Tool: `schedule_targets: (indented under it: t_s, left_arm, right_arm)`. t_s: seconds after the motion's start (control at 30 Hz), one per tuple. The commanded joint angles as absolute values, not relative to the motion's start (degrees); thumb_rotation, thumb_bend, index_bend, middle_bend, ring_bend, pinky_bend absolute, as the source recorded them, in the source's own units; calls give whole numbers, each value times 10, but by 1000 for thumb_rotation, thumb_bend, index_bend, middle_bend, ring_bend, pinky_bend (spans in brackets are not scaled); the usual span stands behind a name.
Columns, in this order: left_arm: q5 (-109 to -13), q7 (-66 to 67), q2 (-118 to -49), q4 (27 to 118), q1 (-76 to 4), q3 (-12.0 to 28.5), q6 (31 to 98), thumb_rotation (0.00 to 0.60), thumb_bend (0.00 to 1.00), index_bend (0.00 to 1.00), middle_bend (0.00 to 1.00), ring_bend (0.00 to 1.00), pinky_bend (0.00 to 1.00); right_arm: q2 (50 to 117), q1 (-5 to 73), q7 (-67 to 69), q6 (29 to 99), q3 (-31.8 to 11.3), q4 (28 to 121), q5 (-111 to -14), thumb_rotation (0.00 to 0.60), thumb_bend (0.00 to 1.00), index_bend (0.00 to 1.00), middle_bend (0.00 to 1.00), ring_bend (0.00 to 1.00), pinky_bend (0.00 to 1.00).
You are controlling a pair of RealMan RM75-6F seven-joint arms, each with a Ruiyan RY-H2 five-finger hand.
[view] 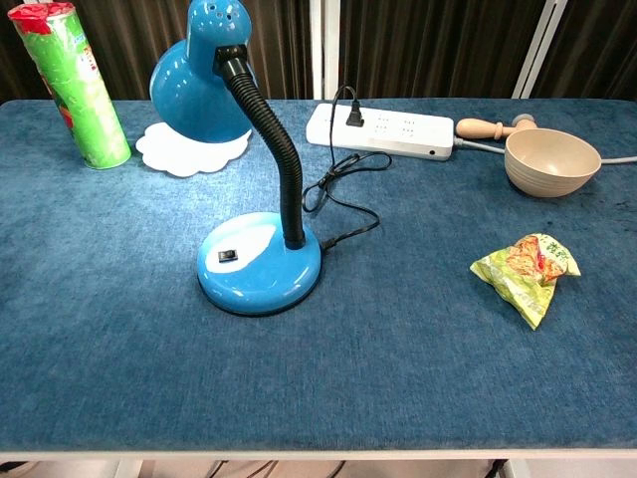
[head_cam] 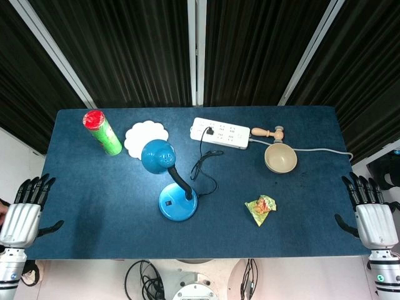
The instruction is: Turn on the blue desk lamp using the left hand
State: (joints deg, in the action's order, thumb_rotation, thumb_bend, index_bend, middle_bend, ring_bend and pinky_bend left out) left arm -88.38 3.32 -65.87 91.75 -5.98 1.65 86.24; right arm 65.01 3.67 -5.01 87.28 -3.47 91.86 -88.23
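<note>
The blue desk lamp stands near the middle of the blue table, its shade bent toward the far left on a black gooseneck. In the chest view the lamp's round base shows a small black switch on its front left. Its black cord runs to a white power strip. My left hand hangs open off the table's left edge, far from the lamp. My right hand is open off the right edge. Neither hand appears in the chest view.
A green snack can with a red lid and a white doily sit at the far left. A beige bowl, a wooden-handled tool and a crumpled yellow wrapper lie on the right side.
</note>
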Motion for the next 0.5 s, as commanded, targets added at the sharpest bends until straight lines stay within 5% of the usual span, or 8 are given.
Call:
schedule_targets:
  t_s: [0.03, 0.5]
  left_arm:
    - [-883, 34, -658, 919, -60, 17, 862, 600, 0, 0, 0, 0, 0]
    - [-908, 40, -650, 942, -67, 19, 869, 600, 3, 0, 0, 0, 0]
  right_arm:
    - [650, 36, -50, 874, -35, 918, -883, 600, 176, 0, 0, 0, 0]
    - [647, 36, -45, 878, -39, 919, -883, 600, 176, 0, 0, 0, 0]
